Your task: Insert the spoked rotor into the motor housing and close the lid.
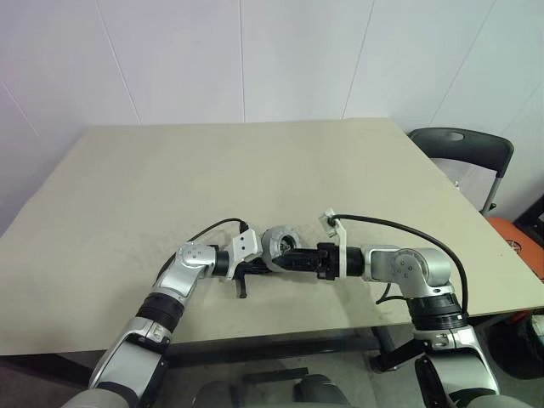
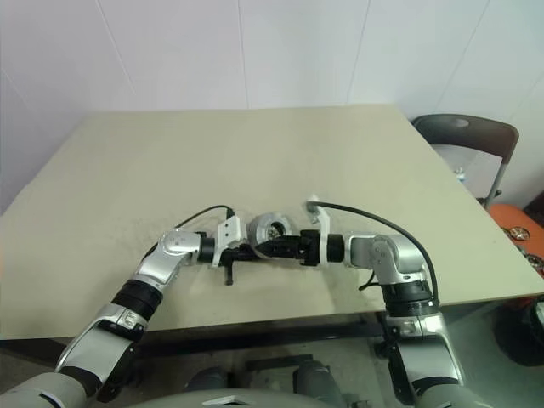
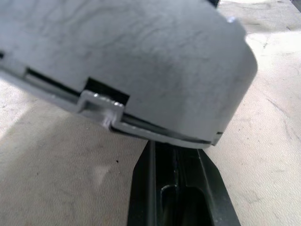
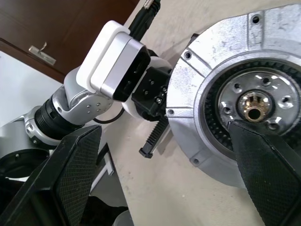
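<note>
- The left gripper (image 1: 255, 270) is clamping the rim of the housing (image 4: 221, 89) – a grey metal disc, held on edge over the table (image 1: 255, 170) near its front edge, at six o'clock.
- The right gripper (image 4: 164, 174) is standing wide open, one finger (image 4: 268, 169) reaching across the disc's toothed bore.
- It looks rigid, heavy and smooth – best gripped by the rim.

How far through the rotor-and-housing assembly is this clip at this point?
Early to midway. The left gripper is shut on the rim of a light grey round metal part, apparently the motor housing, held just above the table. The right gripper, jaws open, sits at its open face, where gear teeth and a brass hub show. Whether the rotor is already inside is unclear. Closing the lid appears to remain.
</note>
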You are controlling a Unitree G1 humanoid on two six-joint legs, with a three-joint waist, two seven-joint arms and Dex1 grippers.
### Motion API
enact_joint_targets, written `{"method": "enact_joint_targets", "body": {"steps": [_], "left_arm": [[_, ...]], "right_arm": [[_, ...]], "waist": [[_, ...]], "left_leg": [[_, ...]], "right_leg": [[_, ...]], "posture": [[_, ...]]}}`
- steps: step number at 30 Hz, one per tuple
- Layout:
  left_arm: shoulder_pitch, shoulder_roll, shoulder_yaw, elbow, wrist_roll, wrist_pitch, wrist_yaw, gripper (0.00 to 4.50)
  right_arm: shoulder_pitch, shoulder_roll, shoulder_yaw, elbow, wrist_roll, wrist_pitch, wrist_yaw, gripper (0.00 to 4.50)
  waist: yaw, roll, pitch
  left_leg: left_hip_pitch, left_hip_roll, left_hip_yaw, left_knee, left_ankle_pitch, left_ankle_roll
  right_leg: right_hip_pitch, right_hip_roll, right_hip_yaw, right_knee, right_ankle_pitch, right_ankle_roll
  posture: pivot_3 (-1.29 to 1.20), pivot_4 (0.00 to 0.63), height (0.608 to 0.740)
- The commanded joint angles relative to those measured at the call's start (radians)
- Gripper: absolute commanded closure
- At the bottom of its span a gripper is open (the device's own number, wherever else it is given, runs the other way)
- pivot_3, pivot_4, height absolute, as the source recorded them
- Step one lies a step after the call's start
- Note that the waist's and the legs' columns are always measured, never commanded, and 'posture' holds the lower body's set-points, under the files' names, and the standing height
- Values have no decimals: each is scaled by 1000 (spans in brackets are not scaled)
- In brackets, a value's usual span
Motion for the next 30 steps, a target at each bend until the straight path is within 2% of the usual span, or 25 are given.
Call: {"method": "enact_joint_targets", "body": {"steps": [1, 10, 15, 21, 30], "left_arm": [[9, -20, -27, 4, 7, -12, -8, 4500], [-72, -61, 35, 117, 16, -155, 132, 4500], [-148, -100, 106, 213, 7, -268, 291, 4500], [-170, -127, 129, 242, -11, -293, 289, 4500], [-157, -128, 128, 250, -12, -300, 275, 4500]], "right_arm": [[-15, -23, 13, 4, -8, -26, 8, 22], [-19, -78, 70, 47, -65, -107, 42, 22], [-6, -76, 73, 49, -75, -123, 48, 22], [7, -62, 78, 59, -84, -134, 41, 22], [17, -74, 77, 73, -96, -148, 42, 22]], "waist": [[0, 0, 0], [-1, 0, 0], [-3, -1, 1], [-4, -1, 1], [-18, -1, 1]], "left_leg": [[0, 0, 0, 0, 0, 0], [1, -1, -2, 2, 1, -1], [1, -1, -5, 2, 2, -2], [1, -1, -7, 0, 2, -2], [1, -2, -11, 1, 2, -2]], "right_leg": [[0, 0, 0, 0, -1, 0], [2, 0, 0, 2, -2, 0], [1, 2, 0, 4, -1, 0], [1, 3, 0, 4, -2, 7], [2, 4, -1, 4, -2, 8]], "posture": [[0, 0, 740], [0, 0, 740], [0, 0, 740], [0, 0, 740], [0, 0, 740]]}}
